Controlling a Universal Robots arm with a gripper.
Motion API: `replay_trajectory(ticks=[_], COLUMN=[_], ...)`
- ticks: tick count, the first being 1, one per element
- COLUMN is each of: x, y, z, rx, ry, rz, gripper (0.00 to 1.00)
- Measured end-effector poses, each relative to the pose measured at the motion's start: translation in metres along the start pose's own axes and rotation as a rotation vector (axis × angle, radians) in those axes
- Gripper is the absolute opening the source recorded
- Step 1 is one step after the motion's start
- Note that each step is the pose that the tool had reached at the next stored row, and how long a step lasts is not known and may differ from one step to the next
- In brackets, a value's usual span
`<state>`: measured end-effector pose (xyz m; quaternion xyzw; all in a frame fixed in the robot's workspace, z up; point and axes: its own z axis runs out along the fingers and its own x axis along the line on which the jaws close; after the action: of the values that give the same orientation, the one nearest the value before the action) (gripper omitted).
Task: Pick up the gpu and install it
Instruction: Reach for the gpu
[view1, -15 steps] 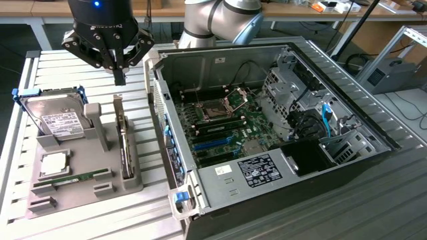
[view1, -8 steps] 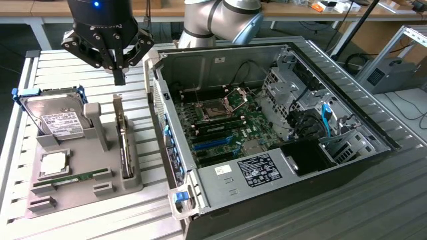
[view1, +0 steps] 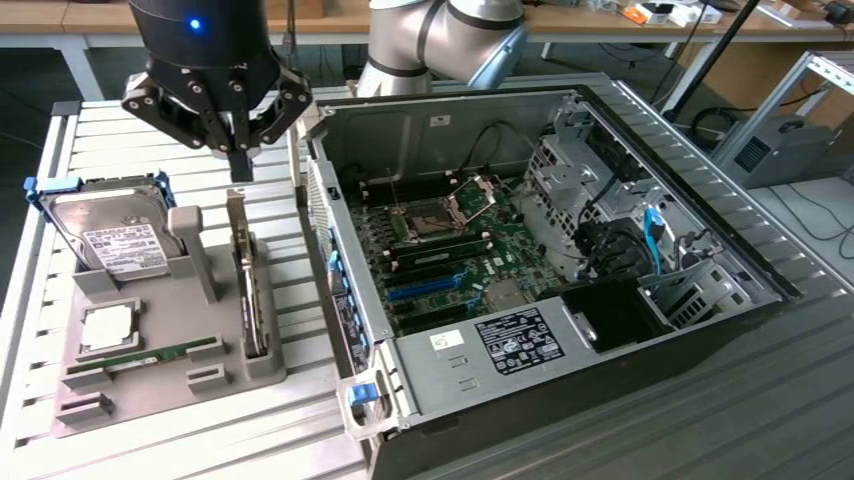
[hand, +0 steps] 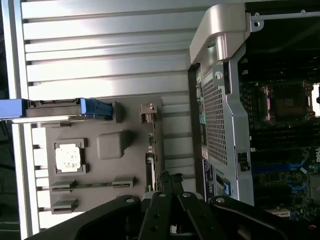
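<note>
Silvery arm (view1: 441, 40) bent at the elbow, claw (view1: 242, 170) pointing straight down, jaws closed together, nothing held

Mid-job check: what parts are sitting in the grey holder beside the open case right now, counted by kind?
Hard drive: 1
GPU card, standing on edge: 1
Processor chip: 1
Memory stick: 1
Total: 4, all in the grey holder
</note>
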<state>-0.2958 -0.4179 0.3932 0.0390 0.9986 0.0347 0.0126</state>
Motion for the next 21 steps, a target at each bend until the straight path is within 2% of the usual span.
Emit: replay_trajectory(ticks=[6, 11, 12, 14, 15, 21], x=[-0.001, -0.001, -0.001, -0.001, 0.0, 0.003], y=[-0.009, -0.0097, -0.0098, -0.0106, -0.0118, -0.0198], z=[-0.0005, -0.0006, -0.0005, -0.0006, -0.0006, -0.0005], rx=[-0.003, -0.0026, -0.0003, 0.0157, 0.0196, 0.0198], ry=[0.0001, 0.0001, -0.0002, -0.0013, -0.0016, -0.0015], rz=[0.0, 0.0, 0.0, -0.001, -0.001, -0.001], gripper=[0.11, 0.11, 0.11, 0.11, 0.11, 0.11])
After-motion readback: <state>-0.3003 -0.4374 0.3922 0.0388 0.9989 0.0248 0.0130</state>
